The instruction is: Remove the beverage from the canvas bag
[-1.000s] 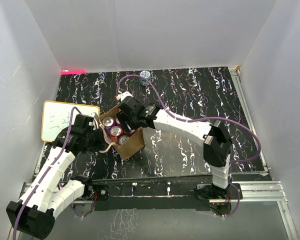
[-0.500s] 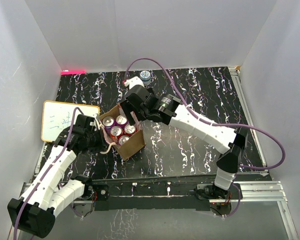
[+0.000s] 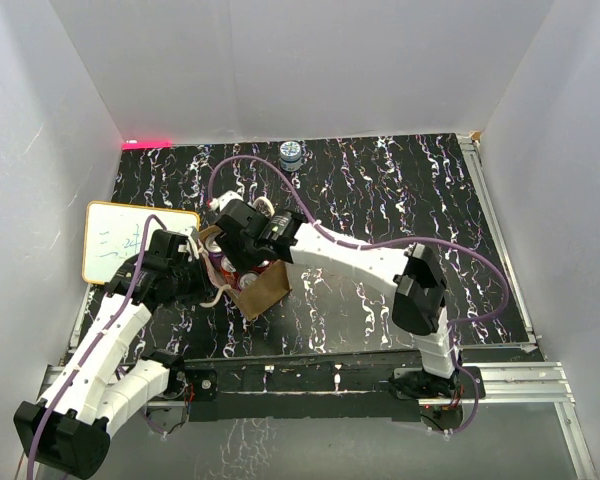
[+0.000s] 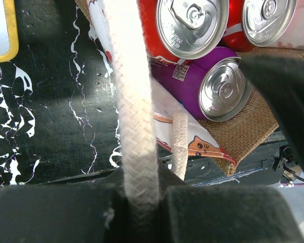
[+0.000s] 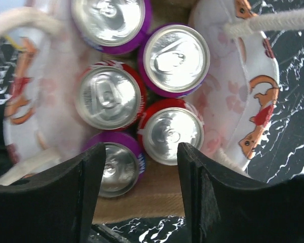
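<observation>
2 robot arms worked at a tan bag (image 3: 265, 292) on a black marbled table (image 3: 400, 190), seen from overhead and from both wrists. The bag stood open with 5 cans (image 5: 109, 98) upright inside, 3 purple and 2 red, packed touching one another. The left end effector (image 4: 142, 195), at the bag's left side, was pressed together on a cream rope handle (image 4: 134, 101), pinching it. The right end effector (image 5: 140, 152) hung directly above the bag's mouth with its 2 fingers spread and gripped nothing. A white board (image 3: 130, 240) lay just left of the bag. A small can-like object (image 3: 291, 153) stood well beyond the bag; whether it came from the bag could not be told. The task looked barely under way: the bag was steadied and the reach lined up, but no can was gripped, so grasp, lift and set-down all remained.
</observation>
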